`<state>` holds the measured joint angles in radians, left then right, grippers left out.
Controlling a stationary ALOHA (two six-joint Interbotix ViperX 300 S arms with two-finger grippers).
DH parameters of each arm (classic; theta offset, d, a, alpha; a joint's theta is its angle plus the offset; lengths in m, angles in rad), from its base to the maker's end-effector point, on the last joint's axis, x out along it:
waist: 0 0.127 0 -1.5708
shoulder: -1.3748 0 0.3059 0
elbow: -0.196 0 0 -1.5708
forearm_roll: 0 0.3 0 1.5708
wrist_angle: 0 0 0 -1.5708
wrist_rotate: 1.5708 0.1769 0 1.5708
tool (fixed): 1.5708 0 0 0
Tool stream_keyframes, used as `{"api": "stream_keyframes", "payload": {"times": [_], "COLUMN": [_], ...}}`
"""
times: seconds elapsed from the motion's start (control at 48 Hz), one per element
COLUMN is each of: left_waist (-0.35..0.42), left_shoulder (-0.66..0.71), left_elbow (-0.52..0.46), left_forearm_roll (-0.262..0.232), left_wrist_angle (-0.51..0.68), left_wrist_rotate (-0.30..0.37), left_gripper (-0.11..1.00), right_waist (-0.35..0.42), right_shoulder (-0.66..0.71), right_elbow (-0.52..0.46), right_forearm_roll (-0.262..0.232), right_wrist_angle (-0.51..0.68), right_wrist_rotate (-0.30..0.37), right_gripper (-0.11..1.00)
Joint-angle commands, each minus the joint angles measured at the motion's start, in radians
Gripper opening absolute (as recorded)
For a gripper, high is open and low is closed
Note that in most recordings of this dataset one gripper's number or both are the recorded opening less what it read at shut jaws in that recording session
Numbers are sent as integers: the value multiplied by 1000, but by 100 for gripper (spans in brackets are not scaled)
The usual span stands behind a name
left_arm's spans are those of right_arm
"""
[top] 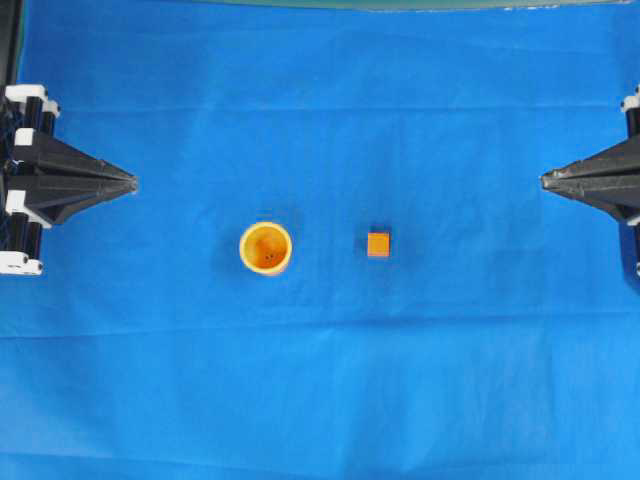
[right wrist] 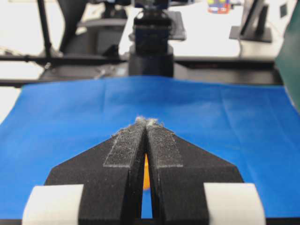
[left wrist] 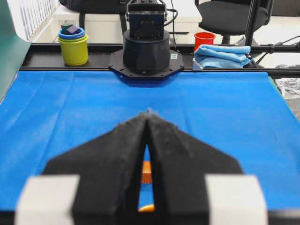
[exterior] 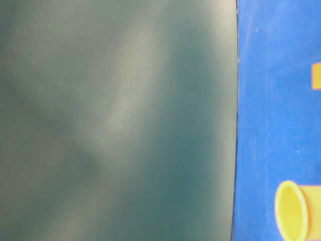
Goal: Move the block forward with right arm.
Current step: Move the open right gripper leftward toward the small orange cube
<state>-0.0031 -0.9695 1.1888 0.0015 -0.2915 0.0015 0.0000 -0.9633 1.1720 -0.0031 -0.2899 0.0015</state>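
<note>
So the block (top: 378, 244) sits on the blue tabletop (top: 450, 380) roughly mid-cloth, just right of center in the overhead view, with the yellow-orange cup (top: 265, 247) off to its left. The right gripper (top: 548, 181) is parked at the right edge, fingers pressed together and holding nothing, same deal for the left gripper (top: 130, 184). The block lies well apart from the right fingers, inward and a bit lower in that view, but closer to them than to the left ones. It's a cube, so no long axis to worry about
</note>
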Motion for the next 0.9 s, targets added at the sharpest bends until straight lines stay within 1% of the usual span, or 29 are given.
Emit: {"api": "stream_keyframes", "payload": {"times": [0.0,0.063,0.125,0.208,0.333,0.417,0.479,0.625,0.729,0.875], "left_waist": [5,5,5,5,5,5,5,5,5,5], "left_shoulder": [11,9,11,9,9,11,11,11,9,9], "left_elbow": [-44,-55,-64,-75,-84,-84,-86,-86,-87,-91], "left_forearm_roll": [6,6,6,6,6,8,6,6,6,6], "left_wrist_angle": [29,67,107,144,160,160,160,160,161,160], "left_wrist_rotate": [-8,-20,-20,-20,-20,-20,-21,-20,-21,-21], "left_gripper": [0,2,1,1,1,1,1,1,1,1], "right_waist": [2,2,2,2,-2,-14,-31,-54,-55,-54], "right_shoulder": [3,5,5,9,28,49,66,109,144,201], "right_elbow": [-25,-57,-92,-153,-252,-322,-364,-423,-439,-463], "right_forearm_roll": [5,5,6,5,14,34,35,34,35,37], "right_wrist_angle": [-8,28,84,189,356,453,509,609,650,681], "right_wrist_rotate": [6,9,11,12,15,44,83,187,221,230], "right_gripper": [0,0,0,0,0,0,0,0,0,0]}}
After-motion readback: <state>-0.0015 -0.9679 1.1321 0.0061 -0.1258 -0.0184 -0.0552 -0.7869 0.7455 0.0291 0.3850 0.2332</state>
